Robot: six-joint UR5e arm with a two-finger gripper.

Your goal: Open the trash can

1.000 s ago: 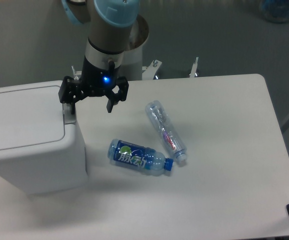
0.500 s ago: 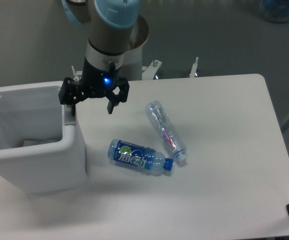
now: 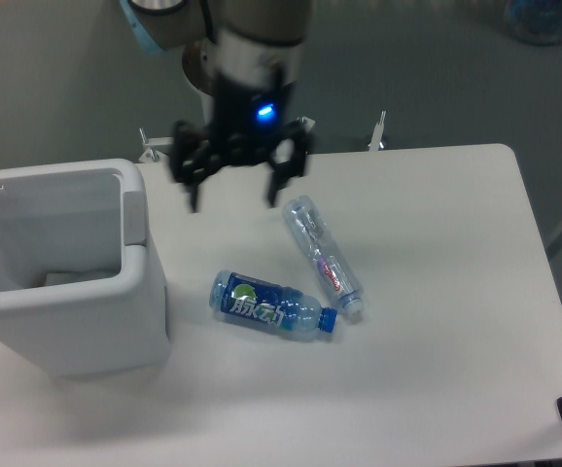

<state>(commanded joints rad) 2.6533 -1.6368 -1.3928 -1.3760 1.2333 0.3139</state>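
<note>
The white trash can [image 3: 116,336] stands at the table's left edge with its lid swung up, so the white-lined inside shows. Its grey push tab [image 3: 133,216] sits on the right rim. My gripper [image 3: 233,199] hangs open above the table, to the right of the can and clear of it, with nothing between its black fingers. It looks motion-blurred.
Two plastic bottles lie on the table: a blue-labelled one [image 3: 271,305] below the gripper and a clear one [image 3: 324,256] to its right. The white table [image 3: 437,321] runs to the right edge. The robot pedestal stands behind the arm.
The can's lid went from closed to open. Since half a second ago the gripper has moved right and slightly up, away from the push tab.
</note>
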